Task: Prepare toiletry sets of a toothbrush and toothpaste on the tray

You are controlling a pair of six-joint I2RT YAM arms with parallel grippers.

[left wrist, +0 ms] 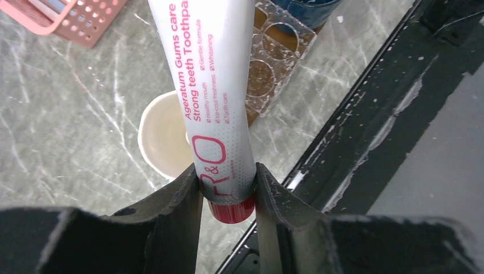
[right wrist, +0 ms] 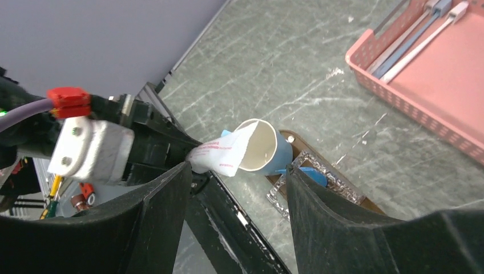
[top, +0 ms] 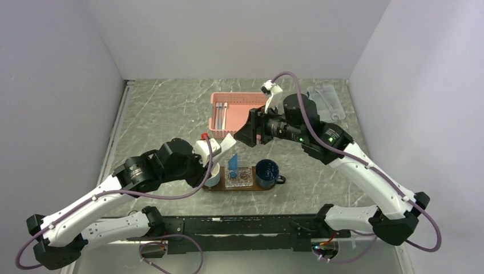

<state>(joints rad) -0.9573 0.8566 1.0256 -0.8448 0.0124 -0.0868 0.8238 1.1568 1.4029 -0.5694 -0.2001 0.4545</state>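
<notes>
Left gripper (left wrist: 227, 178) is clamped tight on the red-capped end of a white toothpaste tube (left wrist: 214, 85). The tube's flat end reaches out ahead, over the pale cup (left wrist: 162, 137) just below the fingertips at the tray's (top: 251, 189) end. A blue toothpaste (top: 233, 165) stands in the clear holder (top: 240, 179) beyond. Step in hand looks like passing the tube to the right gripper, so next close that on the flat end, then release the left. Right gripper (right wrist: 238, 171) is spread wide and empty, looking down on the cup.
</notes>
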